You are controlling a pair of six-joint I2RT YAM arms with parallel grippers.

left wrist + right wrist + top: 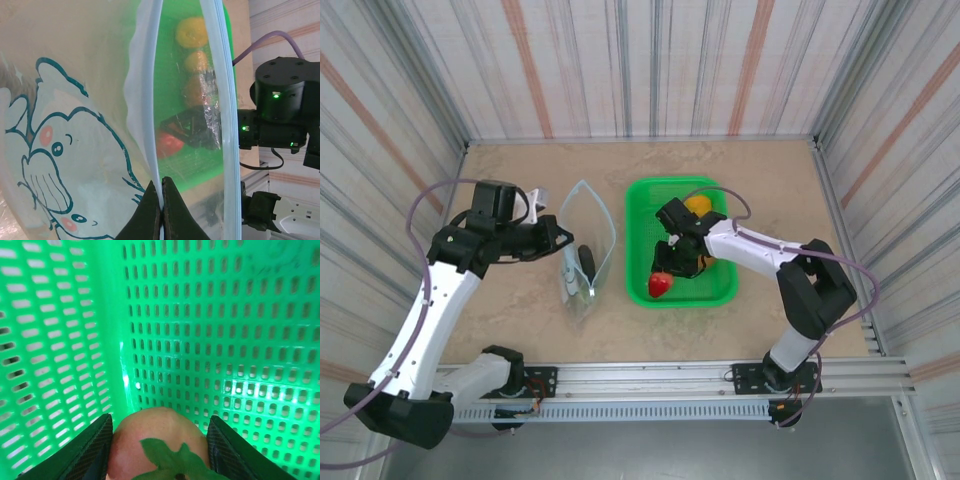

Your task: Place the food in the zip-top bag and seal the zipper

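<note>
Zip-top bag (586, 255) on the desk (540, 310), just left of the green basket (635, 230).
Left hand (161, 210) is clamped on its zipper (150, 100); in the basket, right hand (160, 420) has a finger at each side of a red fruit (150, 427), grip unclear.

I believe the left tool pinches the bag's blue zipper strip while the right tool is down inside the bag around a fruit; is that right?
Not quite: the right wrist view shows the right tool down inside the green mesh basket, not the bag, around a red fruit. The left tool does pinch the zipper strip.
</note>
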